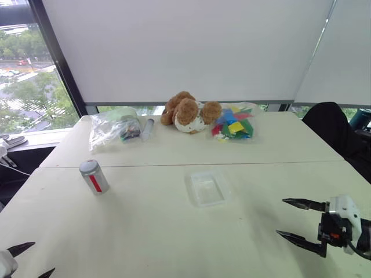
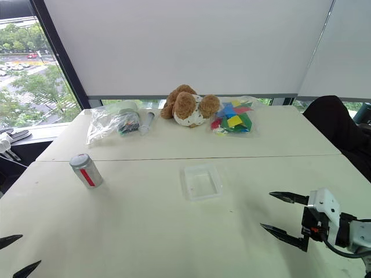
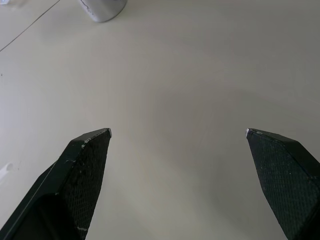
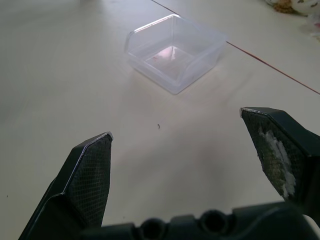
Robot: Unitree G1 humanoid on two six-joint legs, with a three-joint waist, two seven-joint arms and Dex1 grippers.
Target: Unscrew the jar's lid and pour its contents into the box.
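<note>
Bench: jar capped, upright; box seen clear, apart. Left tool, right tool released, empty.

No legible text — none anywhere

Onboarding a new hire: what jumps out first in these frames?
Probably the brown teddy bear at the table's far edge, with a bag of colourful pieces beside it. Nearer, the jar stands upright with its lid on, apart from the clear box at mid-table. The left gripper and right gripper hover open, holding nothing.
</note>
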